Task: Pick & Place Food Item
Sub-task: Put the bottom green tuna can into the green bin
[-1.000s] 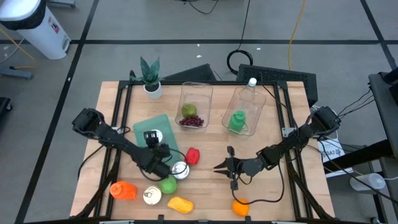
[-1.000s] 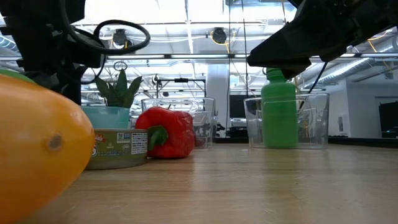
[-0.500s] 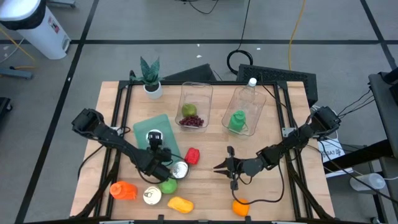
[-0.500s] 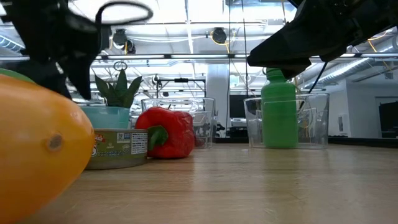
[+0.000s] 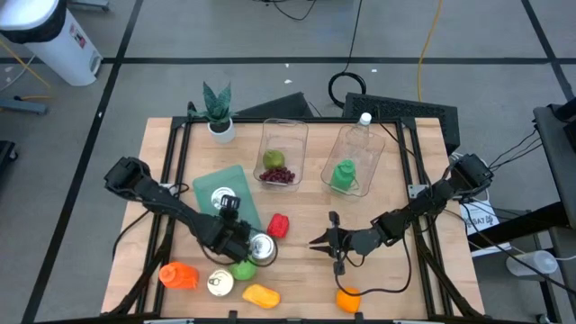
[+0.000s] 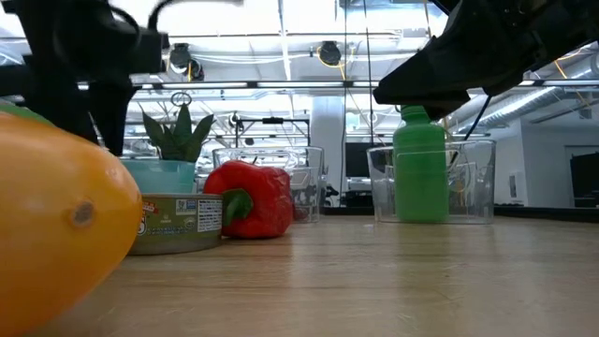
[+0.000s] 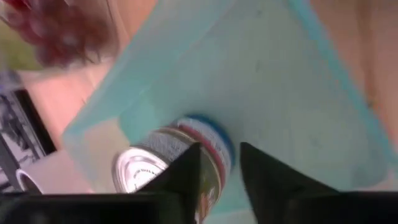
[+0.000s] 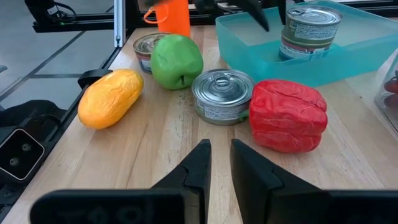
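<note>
A tin can (image 7: 168,165) stands upright on its base in the teal tray (image 5: 236,177), also seen in the right wrist view as can (image 8: 303,28) and tray (image 8: 348,53). My left gripper (image 7: 221,149) hangs just above the can's near side (image 5: 229,209), its fingers drawn almost together with nothing between them. Right of centre, my right gripper (image 5: 315,241) waits slightly open above the table, pointing at a red pepper (image 8: 287,115), a second can (image 8: 222,94) and a green apple (image 8: 176,61).
A yellow mango (image 8: 111,98), a third can (image 5: 219,283) and an orange item (image 5: 178,274) lie near the front left edge. An orange (image 5: 349,300) sits front centre. Two clear bins stand at the back, one with fruit (image 5: 279,166), one with a green bottle (image 5: 343,174). A potted plant (image 5: 219,112) stands back left.
My left gripper has drawn back from over the tray a little toward the near edge and upward, rolling at the wrist. The can it covered now shows bare, standing in the tray. My right arm has kept still.
</note>
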Motion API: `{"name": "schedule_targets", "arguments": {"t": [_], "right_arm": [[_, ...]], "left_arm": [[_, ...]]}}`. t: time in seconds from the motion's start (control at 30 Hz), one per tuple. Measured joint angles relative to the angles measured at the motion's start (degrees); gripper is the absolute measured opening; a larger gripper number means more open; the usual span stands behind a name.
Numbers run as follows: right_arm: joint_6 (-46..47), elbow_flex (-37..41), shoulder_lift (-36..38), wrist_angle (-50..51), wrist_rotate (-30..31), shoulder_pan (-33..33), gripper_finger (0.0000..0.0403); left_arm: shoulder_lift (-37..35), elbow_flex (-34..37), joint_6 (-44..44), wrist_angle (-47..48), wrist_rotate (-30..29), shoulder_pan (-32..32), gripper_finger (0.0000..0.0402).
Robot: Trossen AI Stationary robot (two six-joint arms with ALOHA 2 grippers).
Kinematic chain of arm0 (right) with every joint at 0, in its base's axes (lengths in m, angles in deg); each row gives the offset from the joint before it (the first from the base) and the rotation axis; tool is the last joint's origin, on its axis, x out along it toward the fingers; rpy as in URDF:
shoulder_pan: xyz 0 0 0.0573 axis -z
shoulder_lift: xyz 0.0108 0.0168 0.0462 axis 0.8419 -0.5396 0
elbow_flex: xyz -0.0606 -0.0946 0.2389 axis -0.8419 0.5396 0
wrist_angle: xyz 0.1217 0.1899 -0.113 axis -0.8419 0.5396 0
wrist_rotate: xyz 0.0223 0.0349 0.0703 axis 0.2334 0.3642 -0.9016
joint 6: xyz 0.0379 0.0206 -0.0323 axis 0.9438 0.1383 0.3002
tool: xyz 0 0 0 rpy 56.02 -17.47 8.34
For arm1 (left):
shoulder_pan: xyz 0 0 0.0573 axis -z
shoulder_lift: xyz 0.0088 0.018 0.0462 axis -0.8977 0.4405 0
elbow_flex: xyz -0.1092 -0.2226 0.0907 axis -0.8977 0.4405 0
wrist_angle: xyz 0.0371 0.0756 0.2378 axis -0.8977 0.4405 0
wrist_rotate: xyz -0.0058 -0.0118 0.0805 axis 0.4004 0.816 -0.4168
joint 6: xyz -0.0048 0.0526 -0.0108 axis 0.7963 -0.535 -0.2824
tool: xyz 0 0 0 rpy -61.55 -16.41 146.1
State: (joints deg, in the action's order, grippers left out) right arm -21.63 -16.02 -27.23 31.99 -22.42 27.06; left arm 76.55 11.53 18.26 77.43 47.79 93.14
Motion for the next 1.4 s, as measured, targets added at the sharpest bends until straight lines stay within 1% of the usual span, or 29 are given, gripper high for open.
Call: {"name": "schedule_targets", "arguments": {"t": [0.03, 0.07, 0.2, 0.3, 0.43, 0.7, 0.9, 1.13, 1.4], "right_arm": [[0.00, 0.00, 0.00, 0.00, 0.00, 0.02, 0.0047], [0.00, 0.00, 0.00, 0.00, 0.00, 0.02, 0.0047], [0.00, 0.00, 0.00, -0.02, 0.01, 0.02, 0.0047], [0.00, 0.00, 0.00, -0.01, 0.00, 0.02, 0.0047], [0.00, 0.00, 0.00, 0.00, 0.00, 0.02, 0.0047], [0.02, 0.00, 0.00, 0.00, 0.02, -0.18, 0.0047], [0.02, 0.00, 0.00, 0.00, -0.07, -0.20, 0.0047], [0.46, 0.00, 0.00, 0.02, -0.07, -0.20, 0.0047], [0.46, 0.00, 0.00, 0.02, -0.06, -0.20, 0.0047]], "left_arm": [[0.00, 0.30, -0.79, -0.11, 0.60, -0.59, 0.0084], [0.00, 0.63, -1.71, -0.55, 1.24, -1.09, 0.0066], [0.00, 2.87, -9.36, -5.61, 5.51, -2.73, 0.0053], [0.00, 4.70, -11.85, -7.65, 7.07, -4.54, 0.0051], [0.00, 6.20, -10.30, -7.93, 5.30, -7.64, 0.0051], [-0.02, 8.30, -8.06, -7.19, 5.90, -12.75, 0.0051], [-0.02, 10.04, -6.42, -6.86, 4.49, -15.21, 0.0051], [-0.02, 12.05, -2.42, -5.14, 4.03, -17.82, 0.0051], [-0.02, 13.18, 0.90, -5.06, 2.10, -20.01, 0.0051]]}}
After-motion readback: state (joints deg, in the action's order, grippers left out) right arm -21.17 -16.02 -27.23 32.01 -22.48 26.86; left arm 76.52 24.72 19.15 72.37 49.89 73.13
